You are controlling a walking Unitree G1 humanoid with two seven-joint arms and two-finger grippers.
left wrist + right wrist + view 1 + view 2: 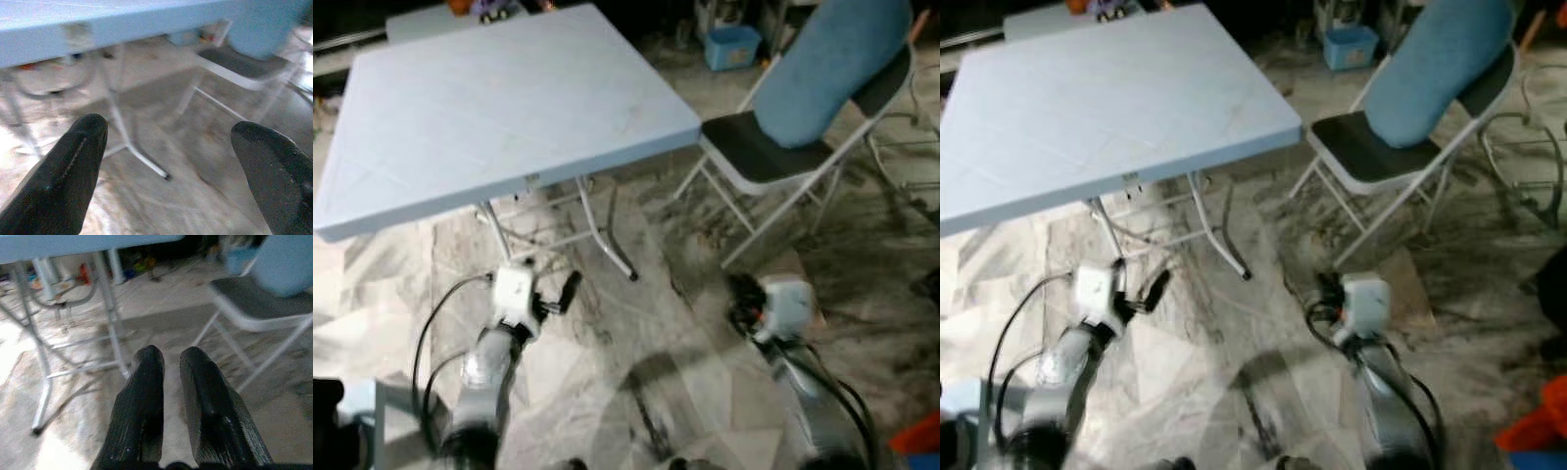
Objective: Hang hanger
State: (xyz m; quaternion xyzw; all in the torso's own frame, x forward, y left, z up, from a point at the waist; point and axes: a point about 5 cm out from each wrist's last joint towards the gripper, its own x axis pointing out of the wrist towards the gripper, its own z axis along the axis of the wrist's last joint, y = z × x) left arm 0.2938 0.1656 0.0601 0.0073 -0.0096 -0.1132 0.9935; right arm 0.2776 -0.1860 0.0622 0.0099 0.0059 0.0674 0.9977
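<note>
A pale blue folding table (489, 108) stands ahead of both grippers, above the marble floor (636, 333). Ahead and to the right of the right gripper (171, 364) sits a folding chair (803, 117) with a blue cushion leaning on its dark backrest. Beyond it, a small blue bin (732, 46); its contents cannot be made out. The left gripper (168, 142) is spread wide, holding nothing; the right gripper's fingers are nearly pressed together, empty.

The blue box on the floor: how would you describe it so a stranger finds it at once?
Start at the large pale blue folding table and go to its far right corner. Beyond it, left of the folding chair, a small blue box stands on the floor. Unlike its neighbours, it is low and squarish.
</note>
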